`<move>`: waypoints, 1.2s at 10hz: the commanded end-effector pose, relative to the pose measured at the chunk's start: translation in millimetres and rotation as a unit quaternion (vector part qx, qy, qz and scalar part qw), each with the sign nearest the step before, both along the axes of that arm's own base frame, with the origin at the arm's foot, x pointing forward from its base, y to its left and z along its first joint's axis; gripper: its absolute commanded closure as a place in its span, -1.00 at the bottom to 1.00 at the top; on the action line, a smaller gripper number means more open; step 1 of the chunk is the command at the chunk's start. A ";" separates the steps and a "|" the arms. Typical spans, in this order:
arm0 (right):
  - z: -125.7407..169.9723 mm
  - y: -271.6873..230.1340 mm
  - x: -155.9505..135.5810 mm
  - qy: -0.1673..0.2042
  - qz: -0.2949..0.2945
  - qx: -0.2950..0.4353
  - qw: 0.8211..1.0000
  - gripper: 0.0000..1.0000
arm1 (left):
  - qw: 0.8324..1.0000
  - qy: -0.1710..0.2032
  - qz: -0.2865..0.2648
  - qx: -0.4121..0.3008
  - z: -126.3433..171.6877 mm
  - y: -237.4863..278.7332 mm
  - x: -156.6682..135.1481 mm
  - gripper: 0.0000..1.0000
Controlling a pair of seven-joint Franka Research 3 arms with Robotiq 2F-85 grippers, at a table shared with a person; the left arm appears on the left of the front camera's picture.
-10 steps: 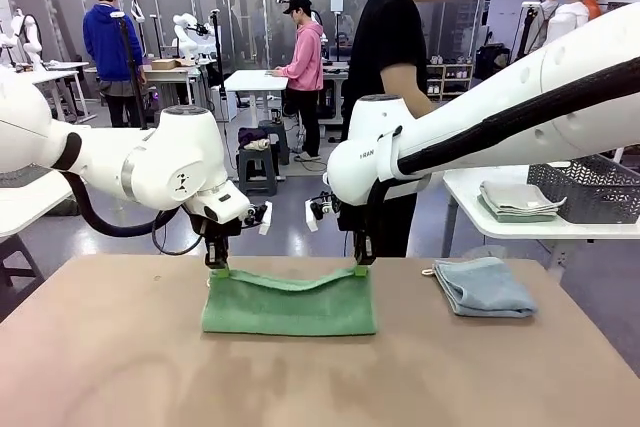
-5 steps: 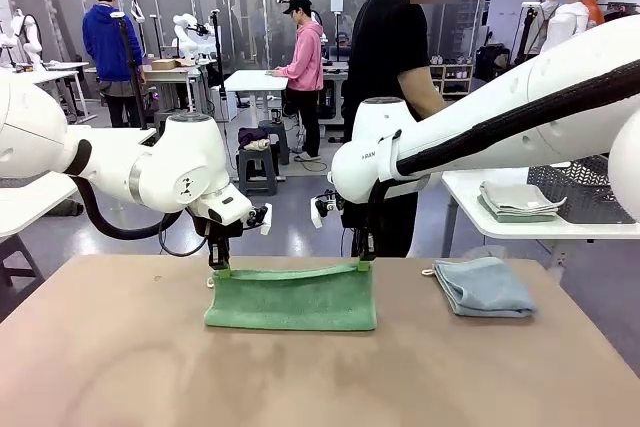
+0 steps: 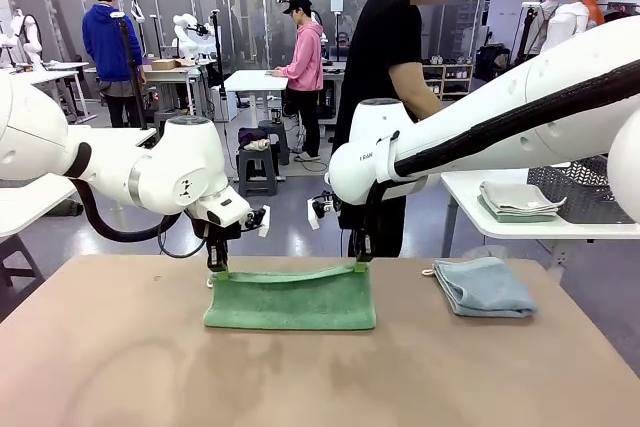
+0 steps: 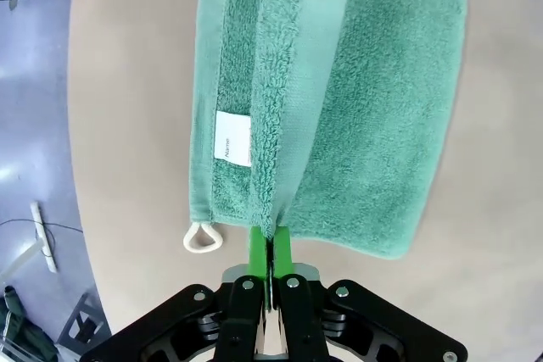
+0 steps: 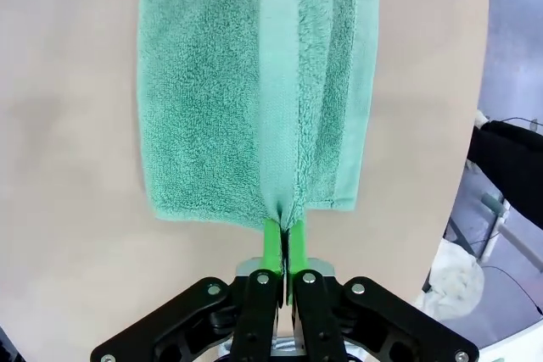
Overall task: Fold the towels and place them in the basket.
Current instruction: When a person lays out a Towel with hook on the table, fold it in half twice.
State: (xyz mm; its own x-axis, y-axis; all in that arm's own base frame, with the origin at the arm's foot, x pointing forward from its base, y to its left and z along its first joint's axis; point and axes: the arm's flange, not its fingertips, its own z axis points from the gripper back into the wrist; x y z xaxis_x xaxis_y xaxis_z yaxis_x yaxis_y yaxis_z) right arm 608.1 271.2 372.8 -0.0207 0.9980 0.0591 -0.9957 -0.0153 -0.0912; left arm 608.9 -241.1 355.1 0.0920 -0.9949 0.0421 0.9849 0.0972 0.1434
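From the front, a plush green towel (image 3: 290, 299) lay doubled on the smooth tan table (image 3: 300, 377), its top edge pinched at either corner by the left gripper (image 3: 218, 269) and right gripper (image 3: 360, 265). The left wrist camera showed green pads (image 4: 257, 250) clamped on looped terry near a white label (image 4: 232, 137); the right wrist's likewise, on the flat-woven band.

Right edge cuts basket (image 3: 590, 192), label (image 4: 232, 138) on green towel (image 4: 373, 108) unreadable (too small)
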 end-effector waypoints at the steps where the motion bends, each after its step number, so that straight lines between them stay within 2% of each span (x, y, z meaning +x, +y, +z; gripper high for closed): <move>1: -12.4 0.2 14.3 -0.003 0.000 0.015 1.000 0.93 | 1.000 -0.002 -0.001 0.012 -1.5 -0.4 14.8 0.94; 6: -36.8 0.7 29.9 -0.007 -0.003 0.021 1.000 0.93 | 1.000 -0.015 -0.003 0.022 -15.5 -4.0 28.6 0.94; 7: -38.2 0.8 29.3 -0.007 -0.001 0.023 1.000 0.93 | 1.000 -0.016 -0.003 0.021 -16.7 -4.2 29.4 0.88; 8: -38.1 -0.1 28.3 -0.010 0.003 0.027 1.000 0.53 | 1.000 -0.022 -0.005 0.016 -16.8 -2.9 28.4 0.58; 9: -35.3 -2.4 27.0 -0.016 0.003 0.030 0.999 0.53 | 0.999 -0.031 -0.005 0.010 -14.5 0.4 27.3 0.52; 10: -29.6 -6.4 25.6 -0.023 0.000 0.031 0.999 0.13 | 0.999 -0.047 -0.006 0.004 -8.6 5.9 25.8 0.23; 11: -21.4 -11.0 21.6 -0.029 -0.003 0.034 0.999 0.46 | 0.999 -0.054 -0.002 -0.005 -0.4 13.9 24.0 0.19; 12: -9.2 -17.5 13.7 -0.033 -0.012 0.041 0.999 -0.27 | 0.998 -0.052 0.009 -0.017 12.2 24.7 18.9 -0.06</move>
